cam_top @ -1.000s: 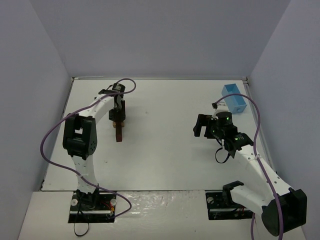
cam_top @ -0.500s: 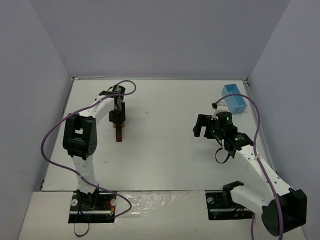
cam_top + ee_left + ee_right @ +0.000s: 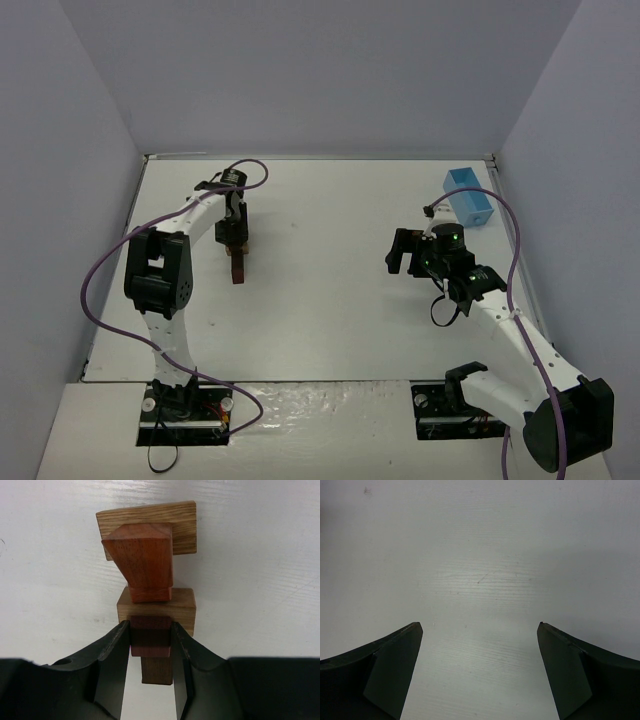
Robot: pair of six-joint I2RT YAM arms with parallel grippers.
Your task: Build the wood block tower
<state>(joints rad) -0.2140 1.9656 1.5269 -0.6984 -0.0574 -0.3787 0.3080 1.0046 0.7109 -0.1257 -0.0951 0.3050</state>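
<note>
The wood block tower [image 3: 238,265] stands left of centre on the table, a narrow stack of brown and tan pieces. My left gripper [image 3: 236,238] hangs right over it. The left wrist view looks down the stack: a tan slab [image 3: 182,522], a reddish-brown wedge [image 3: 142,562], a second tan block [image 3: 182,607] and a dark brown block [image 3: 156,670]. The left gripper [image 3: 150,626] is shut on a dark reddish-brown block [image 3: 151,639] there. My right gripper [image 3: 405,252] hovers at the right, and its wrist view shows the right gripper [image 3: 479,626] wide open over bare table, holding nothing.
A light blue box [image 3: 469,196] sits at the back right corner of the table. Grey walls close in the table [image 3: 330,300] on three sides. A purple cable loops beside each arm.
</note>
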